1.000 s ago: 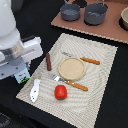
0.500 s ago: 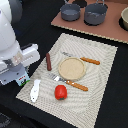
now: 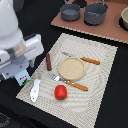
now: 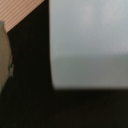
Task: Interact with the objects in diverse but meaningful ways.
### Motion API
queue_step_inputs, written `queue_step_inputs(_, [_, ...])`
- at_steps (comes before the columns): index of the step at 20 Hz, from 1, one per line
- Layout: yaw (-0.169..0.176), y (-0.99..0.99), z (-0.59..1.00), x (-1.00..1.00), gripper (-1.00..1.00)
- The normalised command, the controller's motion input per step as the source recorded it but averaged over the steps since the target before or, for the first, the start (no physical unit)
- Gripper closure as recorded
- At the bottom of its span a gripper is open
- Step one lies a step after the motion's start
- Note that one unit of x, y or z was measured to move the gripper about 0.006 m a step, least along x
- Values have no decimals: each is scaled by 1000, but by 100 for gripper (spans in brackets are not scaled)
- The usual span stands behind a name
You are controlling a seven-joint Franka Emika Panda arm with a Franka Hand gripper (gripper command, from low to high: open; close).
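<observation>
Black tabletop (image 3: 107, 100) carries a woven placemat (image 3: 102, 75), with grey pots (image 3: 95, 12) beyond it. I see the arm low over the milk carton (image 3: 22, 77), just off the mat's edge; gripper (image 3: 19, 70) opening: can't tell. Tomato (image 3: 60, 92), sausage (image 3: 49, 61) and white bottle piece (image 3: 35, 89) lie on the mat around the plate (image 3: 71, 68). I'd judge nothing engaged.

One tomato (image 3: 60, 92), one sausage (image 3: 49, 62), one plate (image 3: 71, 68), two pots (image 3: 70, 11).
</observation>
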Motion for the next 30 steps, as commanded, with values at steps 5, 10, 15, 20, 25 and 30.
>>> queue_step_inputs(5, [48,489,997,206,-100])
queue_step_inputs(10, [8,231,674,332,-100])
queue_step_inputs(15, [-18,-53,333,490,-100])
queue_step_inputs(20, [-89,-278,215,697,-100])
queue_step_inputs(25, [-156,-386,63,673,-100])
queue_step_inputs(30, [-158,-447,4,665,-100])
